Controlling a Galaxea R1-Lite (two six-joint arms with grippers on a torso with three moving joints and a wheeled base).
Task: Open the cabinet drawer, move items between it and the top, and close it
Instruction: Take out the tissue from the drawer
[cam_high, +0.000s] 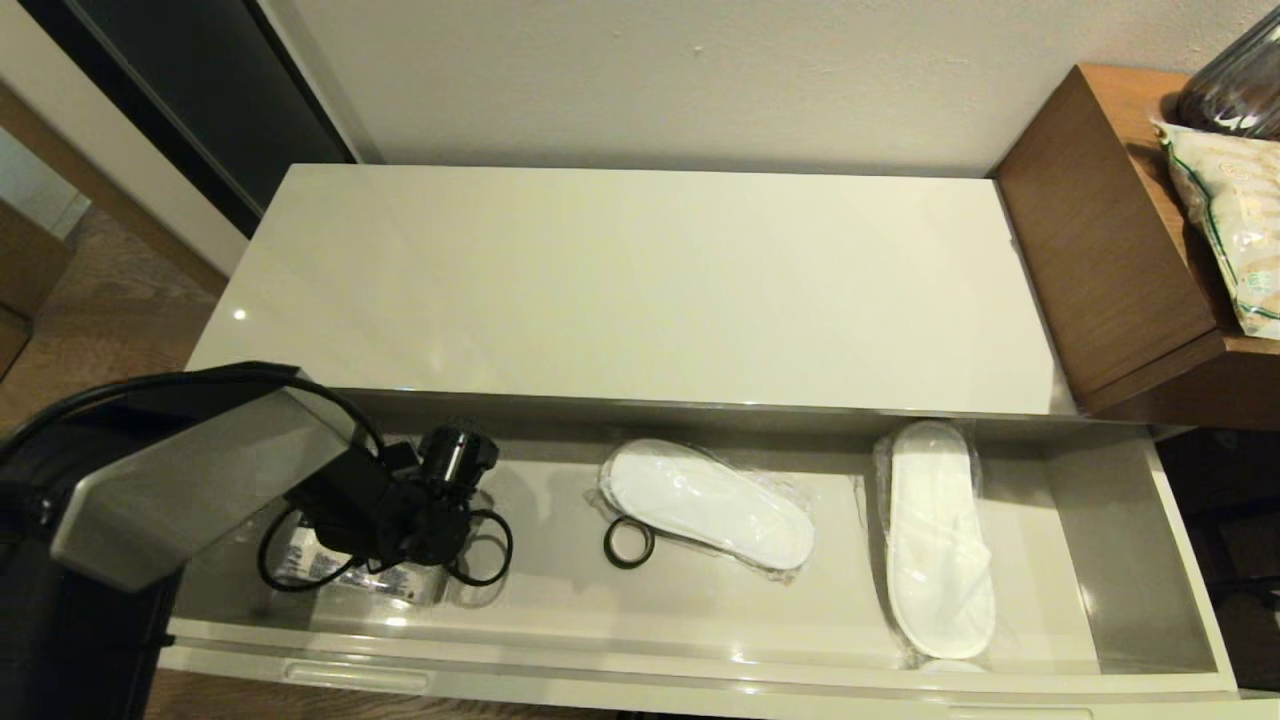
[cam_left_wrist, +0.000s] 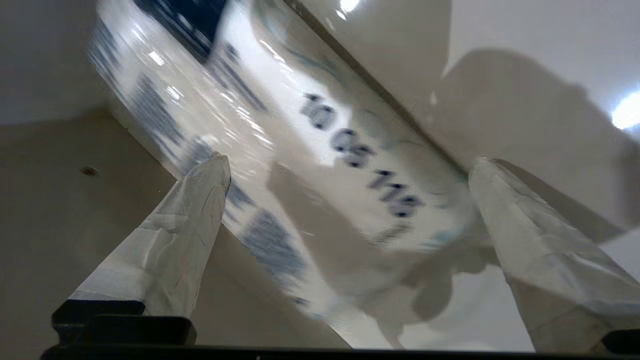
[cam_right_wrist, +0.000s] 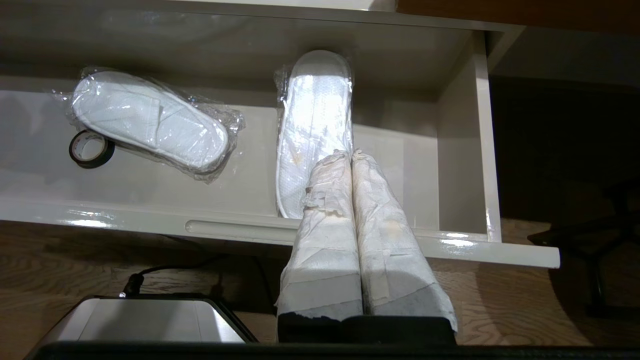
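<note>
The cabinet drawer (cam_high: 700, 672) stands pulled out below the glossy cream top (cam_high: 640, 290), which is bare. The white tissue pack (cam_high: 322, 568) with blue patches lies at the drawer's left end, half hidden under my left arm (cam_high: 380, 505). In the left wrist view my left gripper (cam_left_wrist: 350, 161) is open, its taped fingers (cam_left_wrist: 197, 210) wide apart on either side of the pack (cam_left_wrist: 320, 150), close over it. My right gripper (cam_right_wrist: 351, 152) is shut and empty, held in front of the drawer's right part and outside the head view.
Two wrapped white slippers (cam_high: 710, 500) (cam_high: 938, 540) and a black tape ring (cam_high: 629, 543) lie in the drawer. A slim pull handle (cam_high: 355, 676) runs along the front panel. A taller brown wooden unit (cam_high: 1100, 230) holding a snack bag (cam_high: 1235, 215) stands at the right.
</note>
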